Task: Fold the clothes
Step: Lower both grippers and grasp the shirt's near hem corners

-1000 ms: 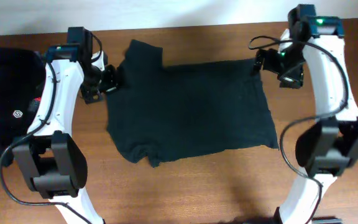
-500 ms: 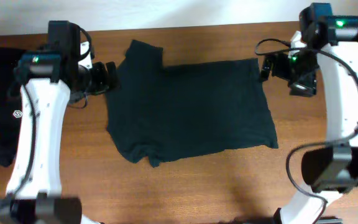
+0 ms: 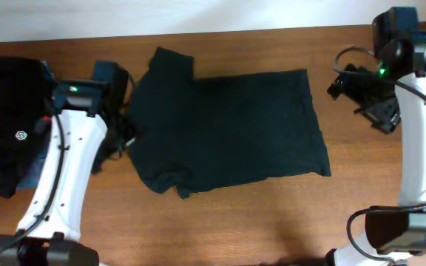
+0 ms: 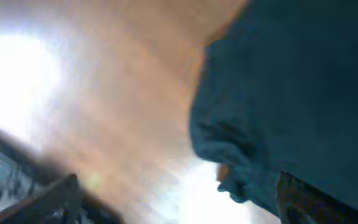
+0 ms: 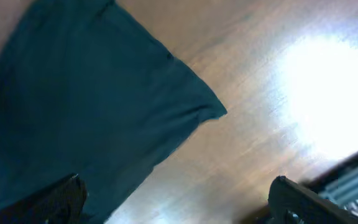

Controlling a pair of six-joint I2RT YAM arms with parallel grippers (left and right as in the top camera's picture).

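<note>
Roughly flat, the black T-shirt (image 3: 228,129) lies mid-table (image 3: 272,222), with the hem toward the right arm and the sleeves and neck toward the left arm.

Handling, as a judgement: thin, soft and light. It will drape and sag from any pinch point, slide easily on the wood and bunch if dragged. Not fragile. A single layer could be hard to pick off the board.

Where to take hold: the corners. The near hem corner shows sharp and free in the right wrist view. On the left side the near sleeve is rumpled, and its puckered edge offers a raised fold to pinch.

Left gripper (image 4: 178,183): jaws wide, empty, over the rumpled sleeve edge.
Right gripper (image 5: 176,180): jaws wide, empty, beside the hem and clear of the cloth.

Count:
- one T-shirt to fold
- two grippers
- one other black garment with white logo (image 3: 9,125) at the left edge
- a sliver of blue cloth (image 3: 35,176) under it
</note>
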